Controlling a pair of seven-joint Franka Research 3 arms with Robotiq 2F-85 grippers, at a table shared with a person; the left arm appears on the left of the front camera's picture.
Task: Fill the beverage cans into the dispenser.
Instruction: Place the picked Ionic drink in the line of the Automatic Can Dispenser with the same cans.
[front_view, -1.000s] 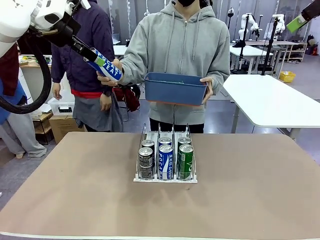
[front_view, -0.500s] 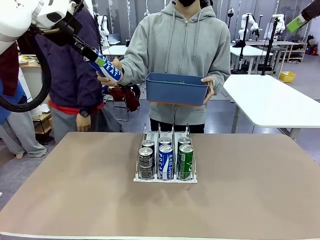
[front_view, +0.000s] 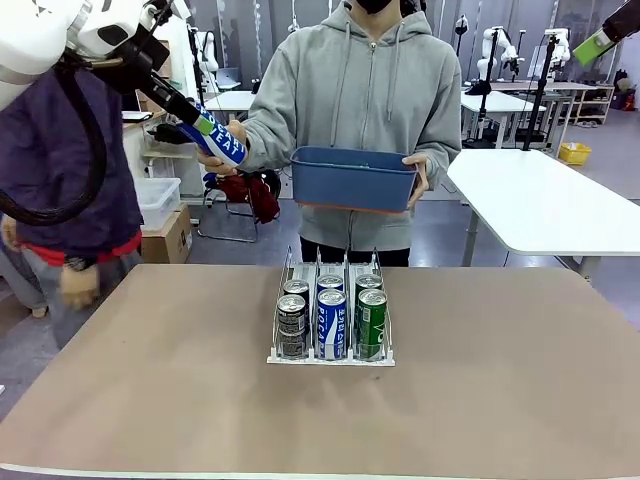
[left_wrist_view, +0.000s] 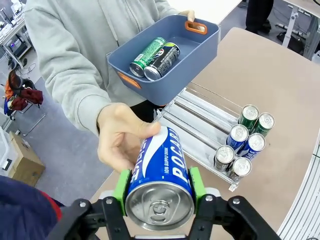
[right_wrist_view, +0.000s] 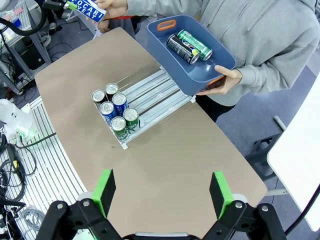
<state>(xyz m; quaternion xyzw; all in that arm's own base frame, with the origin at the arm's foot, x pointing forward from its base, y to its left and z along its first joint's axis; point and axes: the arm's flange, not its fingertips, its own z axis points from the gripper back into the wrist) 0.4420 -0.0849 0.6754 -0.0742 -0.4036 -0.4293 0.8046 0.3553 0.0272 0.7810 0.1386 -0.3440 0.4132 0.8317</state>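
Bench: a plain brown top (front_view: 150, 380), pale along its near edge, carrying the dispenser (right_wrist_view: 155, 92) near its middle.
Room: an open workshop with a grey floor. A white table (front_view: 540, 200) stands behind at the right and a cardboard box (front_view: 170, 235) sits on the floor at the left. A second person in a dark top (front_view: 70, 180) is at the bench's left end.
Person: in a grey hooded top (front_view: 370, 90) at the far side, holding a blue bin (front_view: 350, 178) with orange grip holes up off the bench.
Dispenser: clear-and-white, with three lanes running toward the person. The far stretch of each lane is bare.
Racked cans: six (front_view: 331, 322), upright, two per lane at the near end. The left lane is dark grey, the middle blue-and-white, the right green.
Cans in the bin: two, lying side by side, a green can (left_wrist_view: 148, 50) and a black can (left_wrist_view: 162, 54).
Lifted can: one, blue-and-white (left_wrist_view: 160, 165), tilted in the air over the bench's far left.
Total cans: nine.
Writing: "POCARI SWEAT" in white on the lifted can's blue band, with small "ION SUPPLY DRINK" beside it. The lettering on the front blue-and-white racked can can be partly made out; print on the other racked cans is too small to read.
Left hand: (left_wrist_view: 159, 184) clamped on the lifted can near its silver top, a green pad on either side. The person's fingers (left_wrist_view: 122, 142) grip the can's other end.
Right hand: (right_wrist_view: 162, 192) spread wide with nothing between the pads, high above the bench.
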